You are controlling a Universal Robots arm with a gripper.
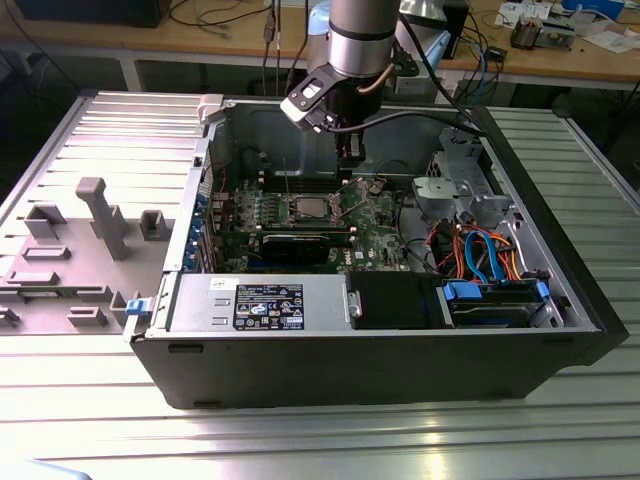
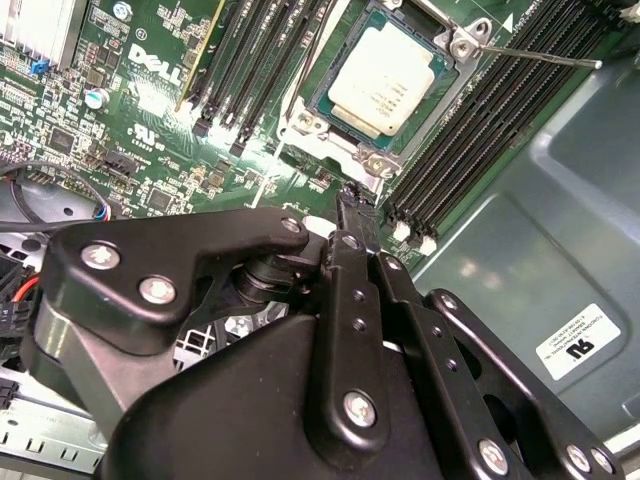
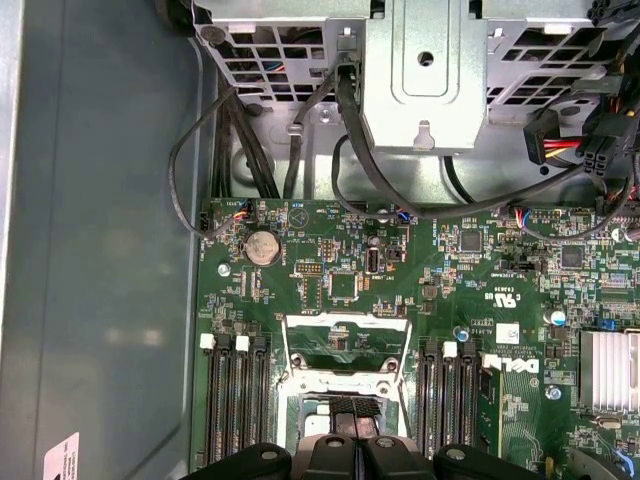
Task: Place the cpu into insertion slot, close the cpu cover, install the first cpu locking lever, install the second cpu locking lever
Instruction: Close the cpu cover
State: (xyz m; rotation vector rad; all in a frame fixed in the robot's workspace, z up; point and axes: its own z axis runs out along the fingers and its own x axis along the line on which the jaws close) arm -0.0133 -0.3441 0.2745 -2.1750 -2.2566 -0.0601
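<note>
Cpu [image 2: 385, 85] lies in the insertion slot [image 2: 322, 98] within the computer case [image 1: 300, 365]; pincer [image 2: 348, 200] clenched, empty.

Coin battery [image 3: 262, 246] on the green board [image 3: 420, 300], black cables [image 3: 352, 120] looping nearby

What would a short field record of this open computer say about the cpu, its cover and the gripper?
cpu: seated in the insertion slot
cpu cover: standing open, off the cpu
gripper: shut, close to the cpu cover
setting: open computer case on a metal table
</note>
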